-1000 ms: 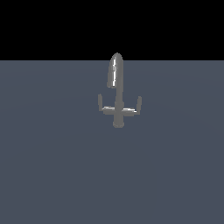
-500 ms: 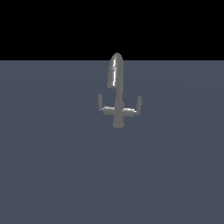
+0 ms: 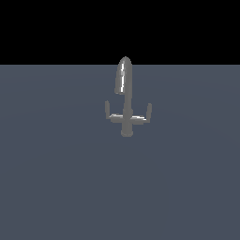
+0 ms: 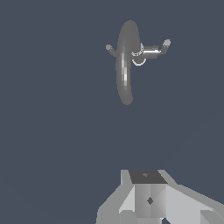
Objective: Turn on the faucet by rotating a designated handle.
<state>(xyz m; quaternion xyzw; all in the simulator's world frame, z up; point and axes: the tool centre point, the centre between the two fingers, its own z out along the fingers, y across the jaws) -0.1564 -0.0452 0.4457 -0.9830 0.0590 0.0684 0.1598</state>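
On the flat slate-grey worktop [image 3: 56, 187], the small dull-grey metal faucet [image 3: 125, 101] stands alone, arched spout upright. Its right-hand handle, a short grey tilted paddle [image 3: 149, 110], ends a glinting crossarm at the exterior view's right. Only the wrist view shows the pale grey gripper [image 4: 151, 205], well apart from the faucet [image 4: 126, 61]; whether its fingers are apart or together cannot be told.
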